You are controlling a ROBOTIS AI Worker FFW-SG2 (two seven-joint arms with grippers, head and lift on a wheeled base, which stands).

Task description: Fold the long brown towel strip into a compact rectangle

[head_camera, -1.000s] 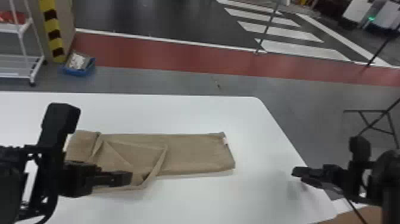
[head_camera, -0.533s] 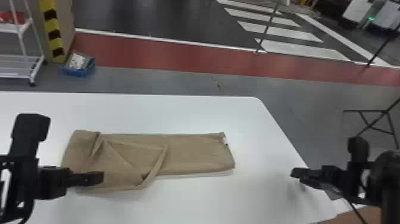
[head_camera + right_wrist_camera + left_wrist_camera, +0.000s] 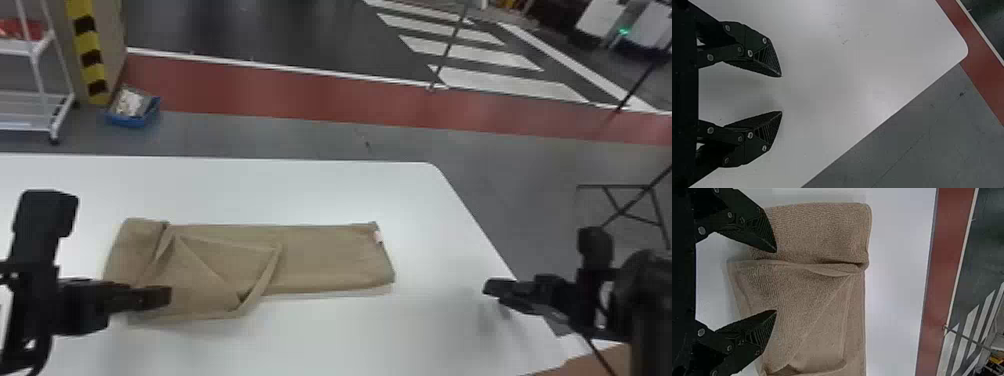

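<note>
While the left gripper [image 3: 776,281] and right gripper [image 3: 782,94] are hanging partly open, empty, left-end folding is apparently underway; the towel's [image 3: 335,257] skewed flap [image 3: 197,285] is likely needing straightening.

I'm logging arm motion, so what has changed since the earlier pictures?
The black left gripper, open and empty, has shifted toward the robot's left, over the left part of the long brown towel strip. Nothing was visibly grasped or released. The towel's folds and the black right gripper stayed as they were.
</note>
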